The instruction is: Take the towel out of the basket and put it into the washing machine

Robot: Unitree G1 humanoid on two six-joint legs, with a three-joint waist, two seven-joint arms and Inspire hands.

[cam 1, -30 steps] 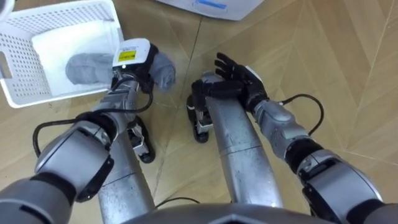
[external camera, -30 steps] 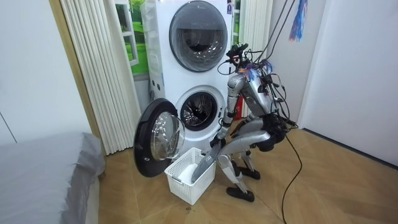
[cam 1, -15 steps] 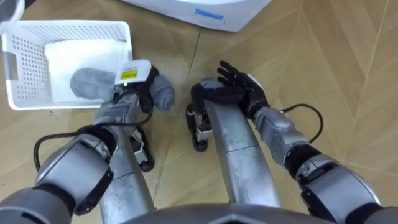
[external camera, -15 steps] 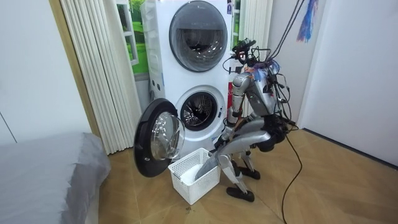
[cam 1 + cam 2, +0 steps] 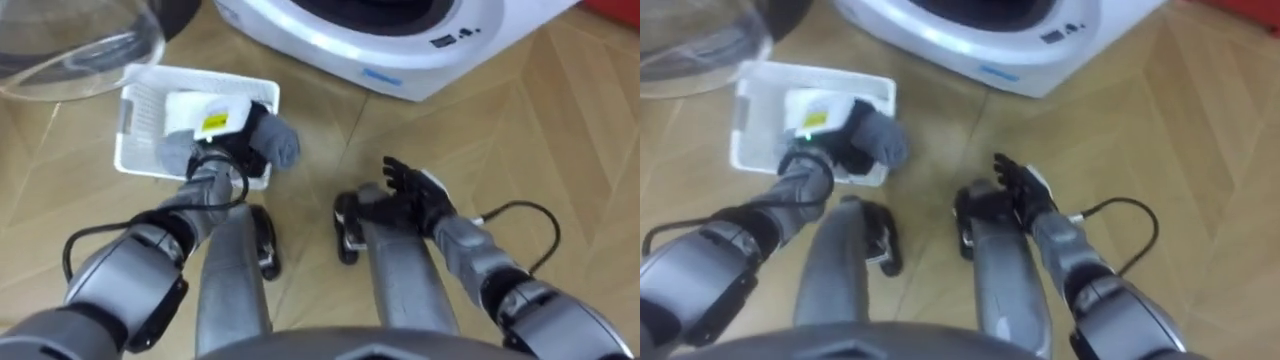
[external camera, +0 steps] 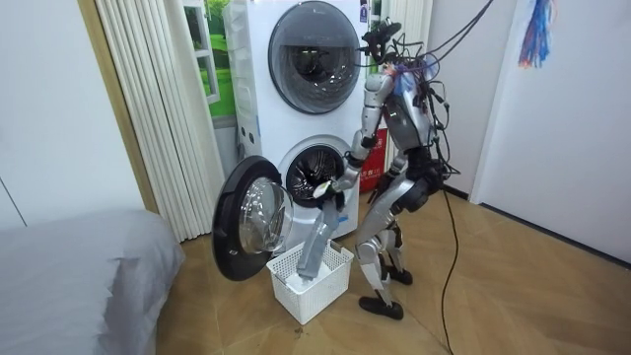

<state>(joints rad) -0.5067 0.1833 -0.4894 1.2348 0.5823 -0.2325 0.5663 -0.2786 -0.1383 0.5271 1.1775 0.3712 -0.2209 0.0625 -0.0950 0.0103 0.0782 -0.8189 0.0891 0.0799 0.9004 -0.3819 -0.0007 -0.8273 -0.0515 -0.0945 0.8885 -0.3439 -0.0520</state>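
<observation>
My left hand (image 5: 222, 128) is shut on the grey towel (image 5: 281, 146), which bulges out to either side of it just above the white laundry basket (image 5: 137, 100). In the room view the towel (image 6: 316, 240) hangs in a long strip from that hand down to the basket (image 6: 333, 286). I stand upright facing the washing machine (image 5: 400, 45), whose round opening (image 6: 315, 174) is open. My right hand (image 5: 412, 190) is open with fingers spread, low beside my right leg and holding nothing.
The washer's glass door (image 6: 250, 218) is swung out toward the room view's left, over the basket's far side. A second machine (image 6: 315, 44) is stacked above. A grey bed (image 6: 69, 281) and white curtain (image 6: 148, 108) lie further left.
I have risen from a deep bend to standing. My left hand has lifted the towel out of the basket, so it hangs in the air. The eye views shifted toward the washer.
</observation>
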